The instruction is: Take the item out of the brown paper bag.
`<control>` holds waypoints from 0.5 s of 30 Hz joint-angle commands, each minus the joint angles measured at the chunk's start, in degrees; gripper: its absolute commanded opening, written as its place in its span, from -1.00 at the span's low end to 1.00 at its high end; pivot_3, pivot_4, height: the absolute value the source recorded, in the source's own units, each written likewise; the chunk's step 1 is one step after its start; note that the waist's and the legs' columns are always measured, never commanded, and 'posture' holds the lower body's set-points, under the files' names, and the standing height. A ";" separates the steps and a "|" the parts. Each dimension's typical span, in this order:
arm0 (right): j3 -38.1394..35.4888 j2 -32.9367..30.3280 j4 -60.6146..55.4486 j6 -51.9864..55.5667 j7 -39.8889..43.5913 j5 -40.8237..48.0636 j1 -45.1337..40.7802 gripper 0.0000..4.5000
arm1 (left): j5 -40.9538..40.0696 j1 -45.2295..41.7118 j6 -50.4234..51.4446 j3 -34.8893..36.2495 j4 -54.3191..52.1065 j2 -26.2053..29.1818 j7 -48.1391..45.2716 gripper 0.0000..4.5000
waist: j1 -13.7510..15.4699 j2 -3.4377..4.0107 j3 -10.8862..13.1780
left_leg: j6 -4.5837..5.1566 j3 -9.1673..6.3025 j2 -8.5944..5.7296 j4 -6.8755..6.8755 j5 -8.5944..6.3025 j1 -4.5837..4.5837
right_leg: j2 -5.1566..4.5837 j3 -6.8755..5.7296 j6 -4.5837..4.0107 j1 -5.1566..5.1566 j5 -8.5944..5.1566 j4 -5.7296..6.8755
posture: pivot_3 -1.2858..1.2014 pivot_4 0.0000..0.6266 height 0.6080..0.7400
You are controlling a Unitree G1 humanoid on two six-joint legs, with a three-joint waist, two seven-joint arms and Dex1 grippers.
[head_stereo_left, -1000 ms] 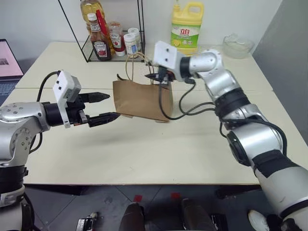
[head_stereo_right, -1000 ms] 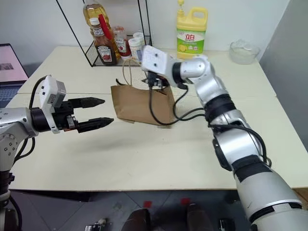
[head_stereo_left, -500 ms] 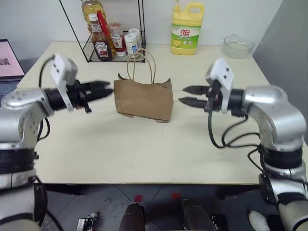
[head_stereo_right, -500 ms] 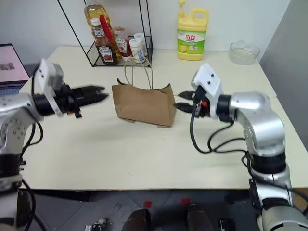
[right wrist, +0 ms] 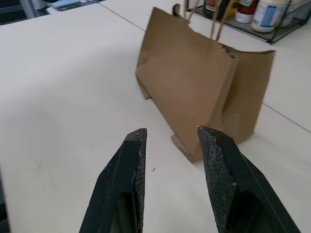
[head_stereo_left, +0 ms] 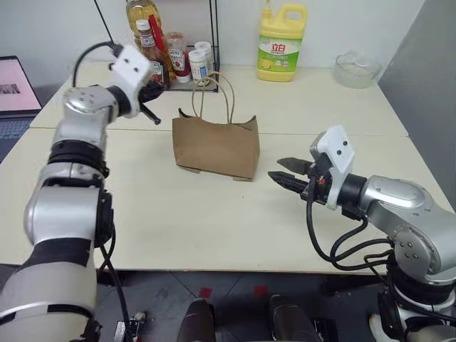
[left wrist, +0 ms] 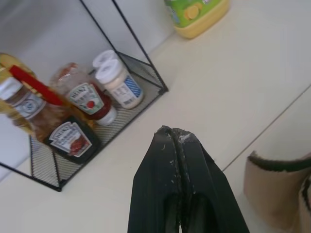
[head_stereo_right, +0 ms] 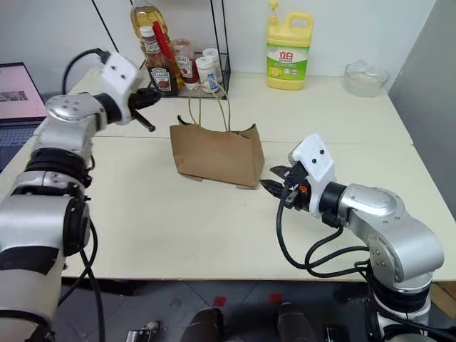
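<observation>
Near the centre of the head view, a brown paper bag [head_stereo_left: 216, 146] stands upright on a pale table [head_stereo_left: 214, 221], mouth facing up, two thin cord handles [head_stereo_left: 214, 100] rising toward the top of the frame. Its long axis runs left to right across the picture. The paper looks creased, thin and light, so it would likely crumple or slide if pushed; the stiffer top rim or the cord loops seem the safest places to hold it. The item inside cannot be seen.

At upper left, the left gripper [head_stereo_left: 152, 91] has its black fingers pressed together on nothing, raised beside a wire rack of sauce bottles [head_stereo_left: 167, 53], just off the bag's left side. At lower right, the right gripper [head_stereo_left: 288, 172] points toward the bag's right end, its fingers [right wrist: 221, 167] partly spread and empty, close to the bag but apart from it.
</observation>
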 commanded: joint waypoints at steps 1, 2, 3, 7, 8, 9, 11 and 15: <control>-0.74 0.12 -3.58 -0.11 -2.44 2.15 1.21 -0.24 | 2.38 -3.69 -1.22 -0.16 3.00 -1.88 0.57 -0.99 | 0.00 0.00 0.00 | 0.00 -0.01 0.00 0.00 0.00 -0.01 | 0.00 0.00 0.00 0.00 0.00 0.00 | 0.03 -0.52 1.00; -0.69 0.08 -4.01 -0.11 -2.86 2.56 1.64 -0.24 | 2.99 -3.99 -1.20 -0.22 3.59 -2.34 0.57 -0.99 | -0.14 0.00 0.00 | 0.00 0.00 0.00 0.00 0.00 -0.02 | 0.00 0.00 0.00 -0.01 0.00 0.00 | 0.03 -0.52 1.00; -0.58 0.03 -4.35 -0.12 -3.33 3.01 1.98 -0.24 | 3.68 -4.14 -1.41 -0.38 3.99 -2.62 0.77 -0.99 | -0.26 0.00 0.00 | 0.00 0.00 0.00 0.00 0.00 -0.02 | 0.00 0.00 0.00 -0.02 0.00 0.00 | 0.03 -0.52 1.00; -0.94 0.30 -5.83 0.37 -5.32 4.87 3.23 -0.24 | 7.04 -3.84 -1.56 -2.17 5.09 -3.71 -1.05 -0.99 | -0.57 0.00 0.00 | 0.01 -0.01 0.01 -0.02 0.01 -0.02 | 0.02 0.01 0.00 -0.04 0.00 0.02 | 0.03 -0.52 1.00; -1.13 0.24 -6.04 0.47 -5.77 5.32 3.37 -0.24 | 7.54 -3.77 -1.51 -2.34 5.20 -3.70 -1.97 -0.99 | -0.55 0.00 0.00 | 0.00 -0.01 0.01 -0.02 0.01 -0.02 | 0.02 0.00 0.00 -0.04 0.00 0.02 | 0.03 -0.52 1.00; -1.61 -0.06 -6.39 0.68 -6.07 5.82 3.63 -0.24 | 8.21 -3.61 -1.76 -2.87 5.24 -3.48 -4.19 -0.99 | -0.48 0.00 0.00 | 0.00 -0.01 0.01 -0.02 0.01 -0.02 | 0.02 0.00 0.00 -0.04 0.00 0.02 | 0.03 -0.52 1.00; -2.41 -0.65 -6.97 0.98 -6.50 6.79 4.09 -0.24 | 8.99 -3.46 -1.85 -3.31 5.27 -3.04 -7.93 -0.99 | -0.37 0.00 0.00 | 0.00 -0.01 0.00 -0.02 0.02 -0.02 | 0.01 0.00 0.00 -0.03 0.00 0.02 | 0.03 -0.52 1.00; -4.25 -2.54 -7.75 1.54 -6.14 9.21 5.03 -0.24 | 8.45 -3.70 -1.26 -2.65 4.79 -1.44 -18.87 -0.99 | -0.34 0.00 0.00 | 0.00 -0.01 0.00 -0.02 0.02 -0.02 | 0.01 0.00 0.00 -0.02 0.00 0.01 | 0.03 -0.52 1.00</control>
